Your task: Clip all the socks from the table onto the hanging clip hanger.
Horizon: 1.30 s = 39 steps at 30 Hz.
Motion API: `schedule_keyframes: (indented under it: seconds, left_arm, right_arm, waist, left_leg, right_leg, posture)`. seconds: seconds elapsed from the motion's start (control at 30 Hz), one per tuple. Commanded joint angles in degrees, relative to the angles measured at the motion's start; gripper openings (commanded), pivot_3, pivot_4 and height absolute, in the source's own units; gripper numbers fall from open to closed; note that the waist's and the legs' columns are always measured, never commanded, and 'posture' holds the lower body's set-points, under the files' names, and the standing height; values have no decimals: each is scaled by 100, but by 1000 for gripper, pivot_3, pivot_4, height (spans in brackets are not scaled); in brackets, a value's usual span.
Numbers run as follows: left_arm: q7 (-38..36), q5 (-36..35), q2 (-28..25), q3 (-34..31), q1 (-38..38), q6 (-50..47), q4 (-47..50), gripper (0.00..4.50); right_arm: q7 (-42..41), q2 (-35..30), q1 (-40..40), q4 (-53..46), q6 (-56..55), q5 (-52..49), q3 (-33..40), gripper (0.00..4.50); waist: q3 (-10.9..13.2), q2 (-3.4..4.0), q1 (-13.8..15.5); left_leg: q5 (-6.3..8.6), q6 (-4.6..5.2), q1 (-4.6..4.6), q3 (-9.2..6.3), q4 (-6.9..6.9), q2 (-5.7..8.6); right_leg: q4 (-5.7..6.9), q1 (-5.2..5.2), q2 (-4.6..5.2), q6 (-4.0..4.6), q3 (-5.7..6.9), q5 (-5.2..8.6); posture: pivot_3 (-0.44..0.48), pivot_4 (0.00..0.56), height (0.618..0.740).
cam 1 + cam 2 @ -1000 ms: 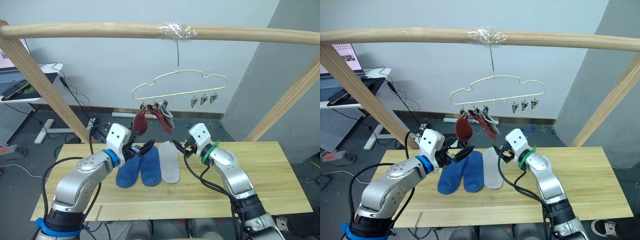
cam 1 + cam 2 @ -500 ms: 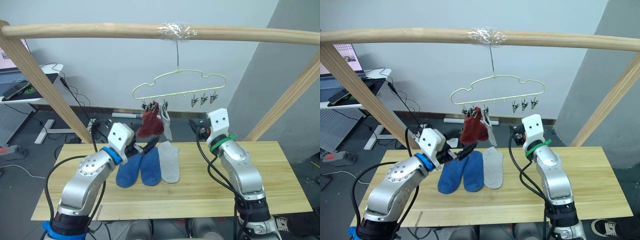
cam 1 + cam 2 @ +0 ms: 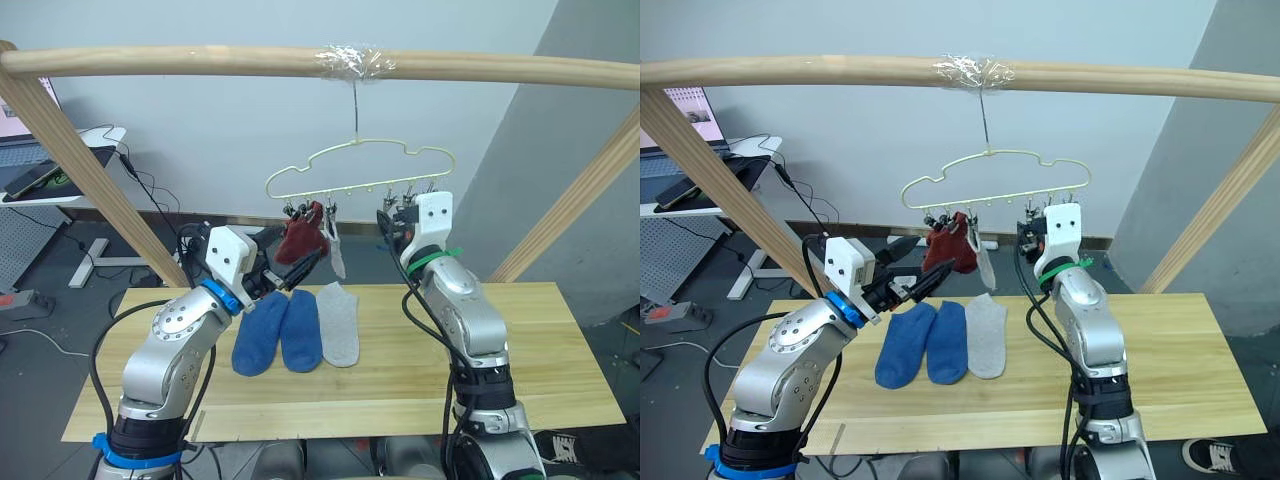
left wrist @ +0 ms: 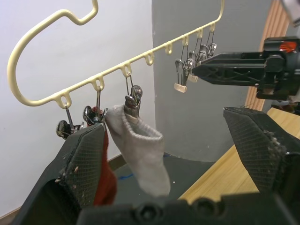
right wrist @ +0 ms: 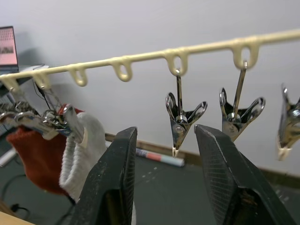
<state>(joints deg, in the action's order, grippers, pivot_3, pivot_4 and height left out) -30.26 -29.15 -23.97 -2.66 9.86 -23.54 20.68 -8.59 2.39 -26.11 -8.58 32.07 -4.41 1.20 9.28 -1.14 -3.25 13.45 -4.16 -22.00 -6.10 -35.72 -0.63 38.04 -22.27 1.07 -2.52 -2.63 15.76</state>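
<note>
The pale yellow-green clip hanger point(image 3: 355, 166) hangs from the pole. Two rust red socks point(image 3: 300, 238) and one light grey sock point(image 3: 336, 256) are clipped on its left clips. Two blue socks point(image 3: 278, 340) and a second grey sock point(image 3: 338, 334) lie flat side by side on the table point(image 3: 520, 360). My left gripper point(image 3: 297, 270) is open and empty, raised just below the hung red socks; its wrist view looks at the hung grey sock point(image 4: 143, 152). My right gripper point(image 5: 164, 136) is part open at hanger height, with an empty metal clip point(image 5: 180, 119) in line between its fingers.
A thick wooden pole point(image 3: 200, 60) spans the top on slanted wooden legs point(image 3: 90, 170) at both sides. A desk with a laptop point(image 3: 40, 165) stands at the back left, with cables on the floor behind the table.
My right gripper has risen to the hanger's empty clips. My left gripper has lifted toward the hung socks, which are still swinging.
</note>
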Motion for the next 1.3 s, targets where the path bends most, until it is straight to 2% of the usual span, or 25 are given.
schedule_keyframes:
  seconds: [0.03, 0.43, 0.87, 1.3]
  left_arm:
    - [51, -149, 84, -117, 67, 7, 348, 4500]
    - [-46, -255, 77, -85, 24, -54, 529, 4500]
    - [-32, -235, 144, -60, -25, -35, 508, 4500]
    - [-195, -647, 169, -50, -85, -143, 756, 4500]
  right_arm:
    - [172, 128, -252, -21, 142, -316, 245, 2023]
    - [387, 251, -798, 635, -26, -486, 292, 2023]
    - [391, 320, -1043, 1027, -355, -457, 181, 2023]
    - [371, 253, -1097, 1120, -392, -430, 136, 2023]
  waist:
    - [0, 0, 0]
    - [5, 8, -1]
    - [7, 11, 0]
    - [9, 14, 1]
  left_leg:
    - [0, 0, 0, -1, 0, 0]
    - [0, 0, 0, 1, 1, 0]
    - [0, 1, 0, -1, 2, 0]
    - [0, 1, 0, -1, 2, 0]
  right_leg:
    - [0, 0, 0, 0, 0, 0]
    - [0, -1, -1, 1, 0, 0]
    - [1, -1, -1, 1, 1, 0]
    - [0, -1, -1, 1, 1, 0]
  posture:
    - [-30, 125, 740]
    - [-17, 133, 740]
    - [-14, 137, 740]
    - [-14, 136, 740]
